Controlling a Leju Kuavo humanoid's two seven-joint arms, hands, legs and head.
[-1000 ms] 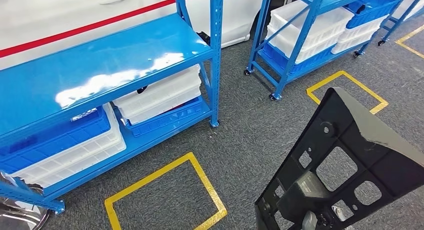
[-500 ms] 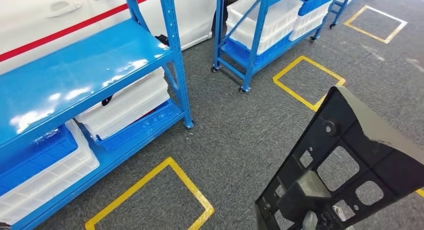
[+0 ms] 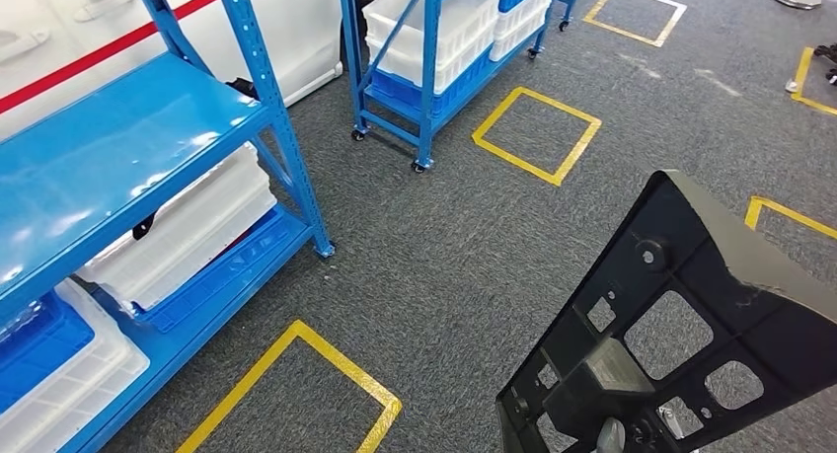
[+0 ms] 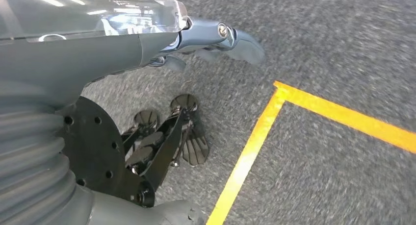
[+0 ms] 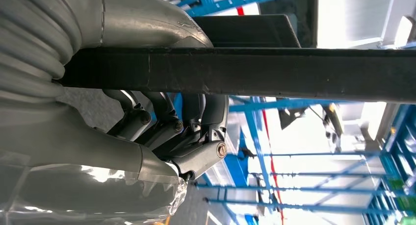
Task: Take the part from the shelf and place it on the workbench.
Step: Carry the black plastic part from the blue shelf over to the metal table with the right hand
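We take the near blue shelf (image 3: 128,127) as our landmark; it stands at the left of the head view, and its far left end is cut off by the picture edge. Under its top board sit white bins (image 3: 188,231) and a blue bin (image 3: 35,339), each only partly seen. On the grey carpet (image 3: 444,246) just in front of the shelf lies a yellow tape square (image 3: 296,394), its near side cut off. Behind and to the right of the shelf stands a second blue shelf on wheels (image 3: 424,38) loaded with white bins, its top out of view, and beside that another yellow square (image 3: 538,132).

Well to the right of the shelf, low in the head view, we hold the part (image 3: 681,325): a flat black plastic bracket with several cut-out windows. Its long axis runs from the lower middle up and to the right, the narrower end pointing up and away from us, the broad end cut off by the picture's lower and right edges. It is carried in the air, away from the shelf.

Our right hand (image 5: 181,132) grips the part (image 5: 245,73); in the right wrist view the dark fingers (image 5: 162,119) curl under its edge, which crosses the view as a long black bar and hides the thumb side.

Our left hand (image 4: 167,137) hangs over the carpet by a yellow tape line (image 4: 255,137). Its dark fingers (image 4: 189,146) are open and hold nothing.
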